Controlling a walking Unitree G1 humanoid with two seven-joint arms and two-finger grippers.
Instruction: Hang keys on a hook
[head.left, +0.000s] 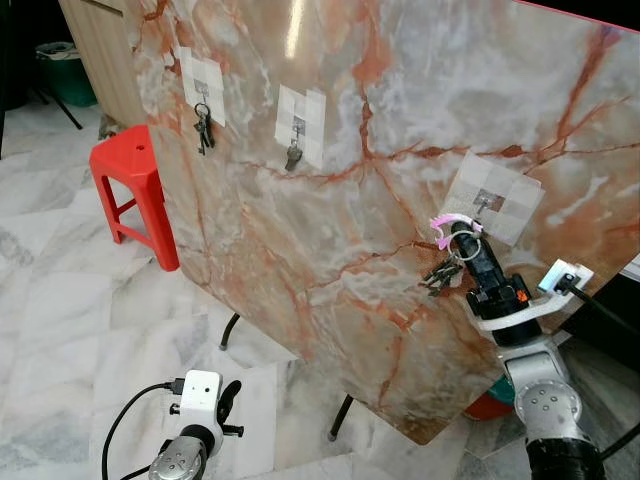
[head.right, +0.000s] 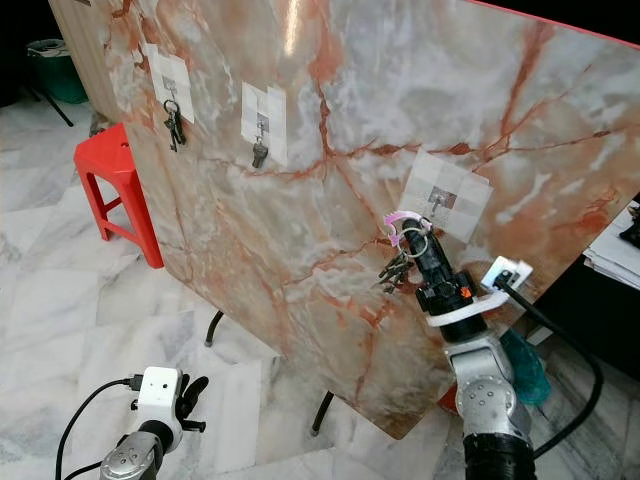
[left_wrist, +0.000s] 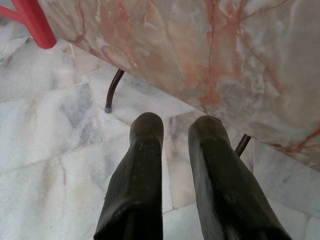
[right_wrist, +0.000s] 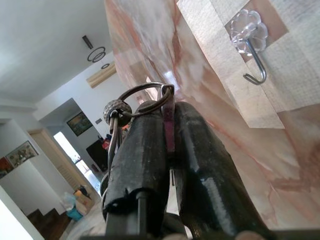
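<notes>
A bunch of keys (head.left: 440, 272) on a metal ring (right_wrist: 145, 100) with a pink strap hangs from my right gripper (head.left: 462, 236), which is shut on the strap. The gripper is raised against the leaning marble panel (head.left: 380, 120). Its tips sit just below and a little left of a clear hook (right_wrist: 252, 55) stuck on a white tape patch (head.left: 495, 195). That hook is bare, and the ring is apart from it. My left gripper (left_wrist: 175, 130) hangs low over the floor, its fingers a little apart with nothing between them.
Two more hooks on the panel carry keys, one at the far left (head.left: 203, 128) and one in the middle (head.left: 293, 152). A red stool (head.left: 130, 170) stands left of the panel. Thin dark legs (head.left: 230, 330) prop the panel on the marble floor.
</notes>
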